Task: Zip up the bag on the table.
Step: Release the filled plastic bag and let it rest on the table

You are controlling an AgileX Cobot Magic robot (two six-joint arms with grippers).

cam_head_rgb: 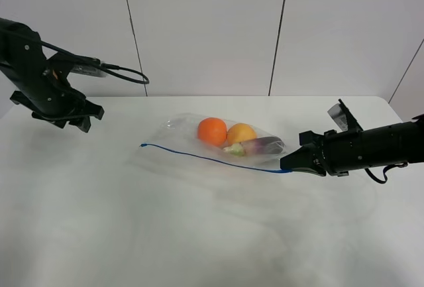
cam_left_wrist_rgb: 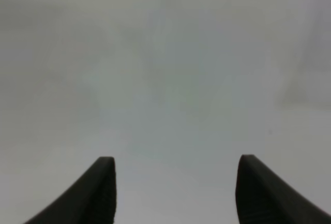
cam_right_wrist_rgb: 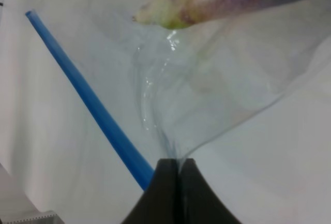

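The clear bag (cam_head_rgb: 199,142) lies in the middle of the white table (cam_head_rgb: 199,234), with an orange (cam_head_rgb: 212,130), a round yellow fruit (cam_head_rgb: 241,133) and a purple eggplant (cam_head_rgb: 263,146) inside. Its blue zip strip (cam_head_rgb: 212,160) runs along the near edge. My right gripper (cam_head_rgb: 286,166) is shut on the right end of the strip. In the right wrist view its fingertips (cam_right_wrist_rgb: 177,168) pinch the bag plastic beside the blue strip (cam_right_wrist_rgb: 88,100). My left gripper (cam_head_rgb: 74,120) is raised at the far left, away from the bag. It is open and empty (cam_left_wrist_rgb: 176,188).
A grey panelled wall (cam_head_rgb: 205,28) stands behind the table. A black cable (cam_head_rgb: 126,73) loops off the left arm. The table's back edge runs just behind the bag.
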